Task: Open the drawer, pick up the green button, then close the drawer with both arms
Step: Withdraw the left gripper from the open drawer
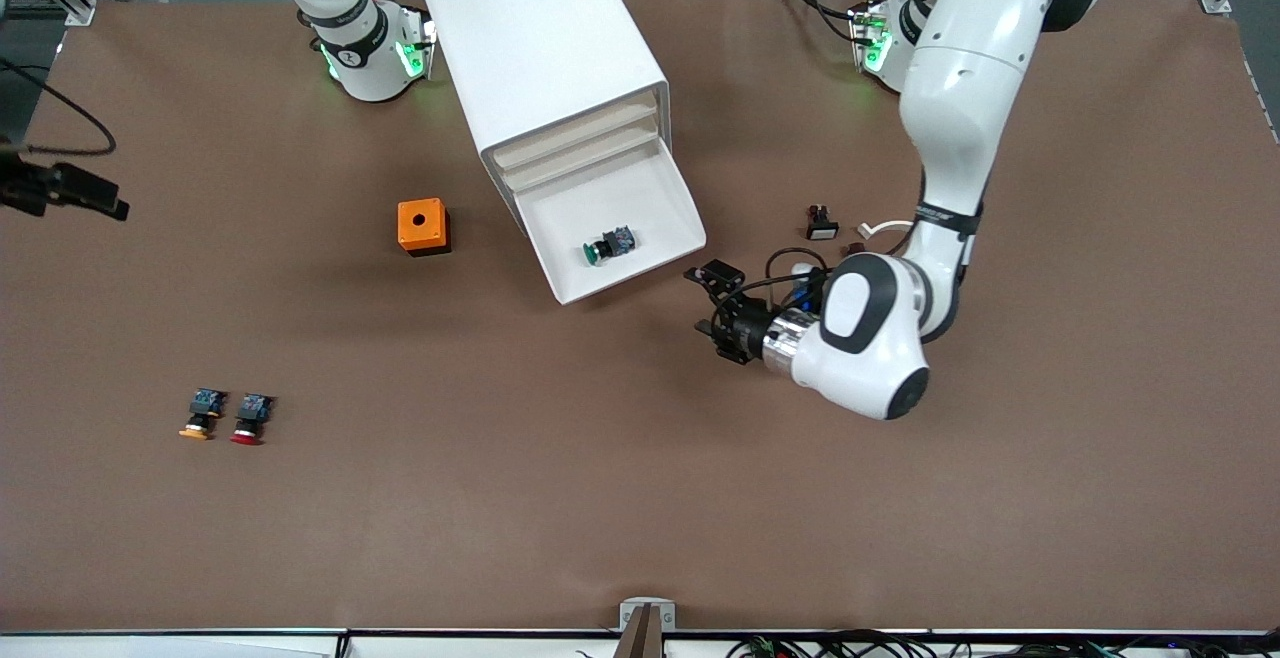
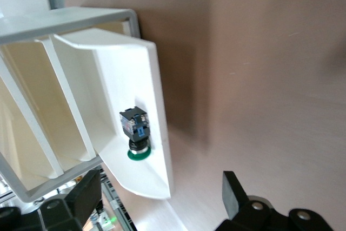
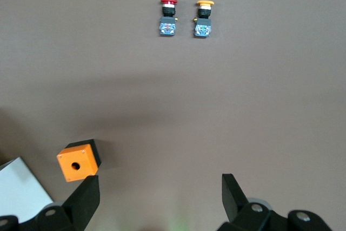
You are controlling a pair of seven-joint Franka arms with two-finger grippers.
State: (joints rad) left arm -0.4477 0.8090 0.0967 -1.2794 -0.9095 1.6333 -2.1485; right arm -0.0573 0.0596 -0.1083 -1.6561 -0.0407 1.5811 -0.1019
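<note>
The bottom drawer (image 1: 572, 223) of the white cabinet (image 1: 540, 38) is pulled out. The green-capped button (image 1: 608, 246) lies on its side inside it, near the front. My left gripper (image 1: 708, 323) is open and holds nothing, over the table just off the drawer's front corner at the left arm's end. The left wrist view shows the drawer (image 2: 157, 101) with the button (image 2: 136, 131) in it, and my left gripper (image 2: 159, 187) with the drawer's corner between its spread fingers. My right gripper (image 3: 160, 187) is open and empty, high over the table; the front view shows part of it at the left edge.
An orange box (image 1: 423, 226) with a hole stands beside the drawer toward the right arm's end. A red-capped button (image 1: 248, 418) and an orange-capped one (image 1: 203, 413) lie nearer the front camera. Small parts (image 1: 821, 223) and a white curved handle lie by the left arm.
</note>
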